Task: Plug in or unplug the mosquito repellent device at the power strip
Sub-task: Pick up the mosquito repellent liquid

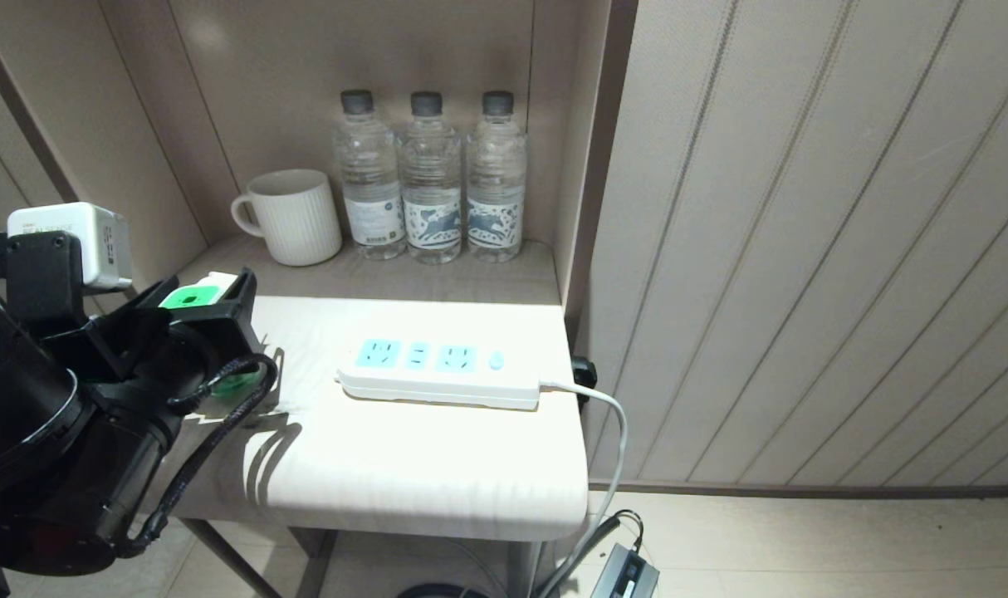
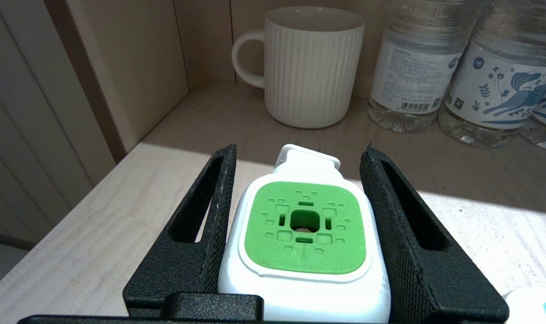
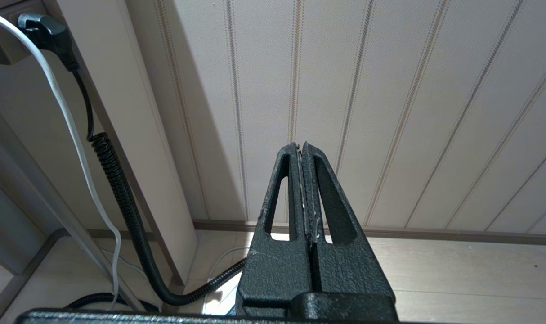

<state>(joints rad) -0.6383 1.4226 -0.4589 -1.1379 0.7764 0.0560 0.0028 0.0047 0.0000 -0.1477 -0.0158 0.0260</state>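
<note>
Your left gripper [image 2: 300, 225] has its fingers [image 2: 210, 211] closed around the mosquito repellent device [image 2: 302, 229] at the desk's [image 1: 404, 465] left edge, well apart from the power strip [image 1: 437, 374]. Your right gripper's [image 3: 302, 153] fingers are pressed together.

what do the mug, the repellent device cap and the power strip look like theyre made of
Mug: probably glazed ceramic, matte white with moulded vertical ribs.
Mosquito repellent device cap: looks like moulded plastic, a glossy white shell around a grainy matte green face with vent slots.
Power strip: likely smooth hard plastic, white body with light-blue socket faces.
</note>
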